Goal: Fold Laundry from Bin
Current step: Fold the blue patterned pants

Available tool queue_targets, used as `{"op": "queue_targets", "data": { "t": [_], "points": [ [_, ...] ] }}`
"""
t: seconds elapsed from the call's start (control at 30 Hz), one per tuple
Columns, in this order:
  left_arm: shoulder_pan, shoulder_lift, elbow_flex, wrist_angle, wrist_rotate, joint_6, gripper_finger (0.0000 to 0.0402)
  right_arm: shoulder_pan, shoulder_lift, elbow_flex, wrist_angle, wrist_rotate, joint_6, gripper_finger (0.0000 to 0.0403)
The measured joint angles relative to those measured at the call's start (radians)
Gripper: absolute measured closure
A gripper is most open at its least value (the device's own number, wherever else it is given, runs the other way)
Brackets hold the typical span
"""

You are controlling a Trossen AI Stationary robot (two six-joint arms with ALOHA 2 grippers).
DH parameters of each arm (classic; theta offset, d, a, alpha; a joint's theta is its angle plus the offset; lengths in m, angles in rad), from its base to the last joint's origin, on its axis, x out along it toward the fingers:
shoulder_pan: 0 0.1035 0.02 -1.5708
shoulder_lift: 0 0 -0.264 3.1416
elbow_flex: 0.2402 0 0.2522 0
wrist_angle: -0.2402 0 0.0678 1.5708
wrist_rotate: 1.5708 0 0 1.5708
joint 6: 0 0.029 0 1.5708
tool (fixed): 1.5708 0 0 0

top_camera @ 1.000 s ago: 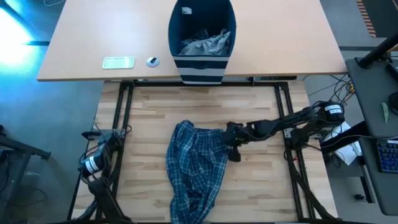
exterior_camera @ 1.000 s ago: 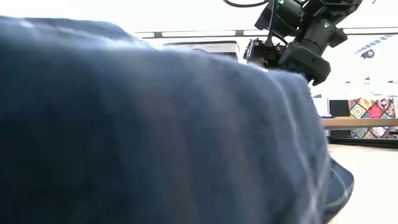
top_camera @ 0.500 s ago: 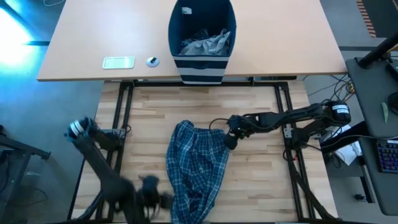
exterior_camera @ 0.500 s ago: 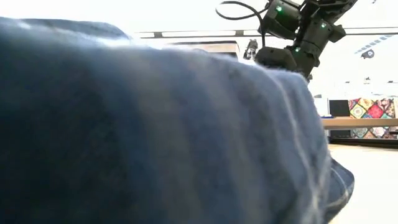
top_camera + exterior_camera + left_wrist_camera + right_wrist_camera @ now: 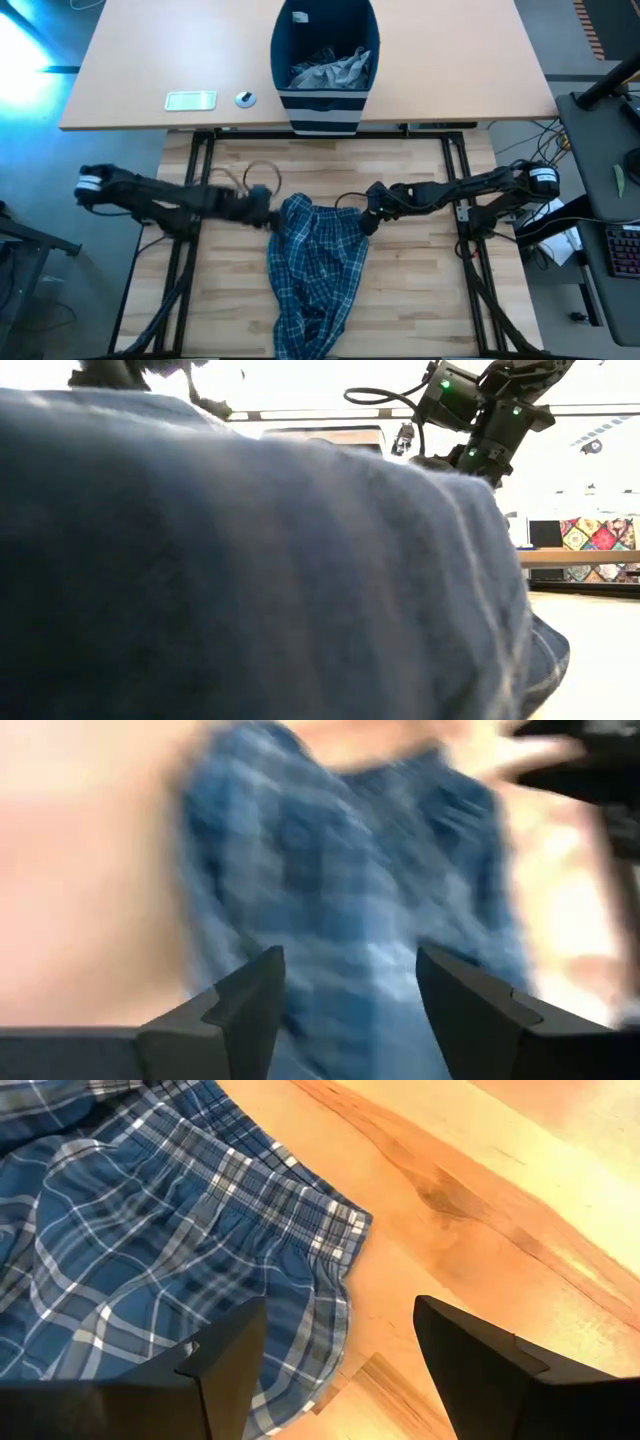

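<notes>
From above we see the plaid trousers [image 5: 315, 270] spread on the wooden surface [image 5: 420, 300], with the bin [image 5: 325, 62] on the desk beyond, grey cloth [image 5: 330, 70] inside it. The left gripper [image 5: 262, 208] sits at the waistband's left corner, the right gripper [image 5: 368, 218] at its right corner. Only the wrist views reveal the jaws: both stand open, holding nothing (the left one's picture is blurred). The right wrist view shows the elastic waistband [image 5: 290, 1230] near the fingers. The low view is almost filled by blue cloth [image 5: 250, 580].
</notes>
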Motion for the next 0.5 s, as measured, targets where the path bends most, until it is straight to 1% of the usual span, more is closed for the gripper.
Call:
{"op": "queue_targets", "data": {
  "t": [0.07,0.13,0.27,0.37,0.5],
  "points": [
    [0.122,0.0,-0.034,0.056,0.065,0.144,0.0176,0.0,0.0,0.0,0.001,0.0,0.001,0.0153],
    [0.239,0.01,-0.072,0.137,0.16,0.272,0.0165,0.0,0.0,0.0,0.01,0.0,0.005,0.0152],
    [0.417,0.07,-0.135,0.278,0.366,0.484,0.0149,0.0,0.0,0.0,0.039,0.0,0.056,0.0154],
    [0.5,0.144,-0.169,0.359,0.478,0.608,0.0149,0.0,0.005,0.0,0.059,0.001,0.054,0.0156],
    [0.532,0.282,-0.19,0.505,0.6,0.692,0.0162,-0.012,0.038,0.0,0.07,-0.003,0.1,0.0156]
  ]
}}
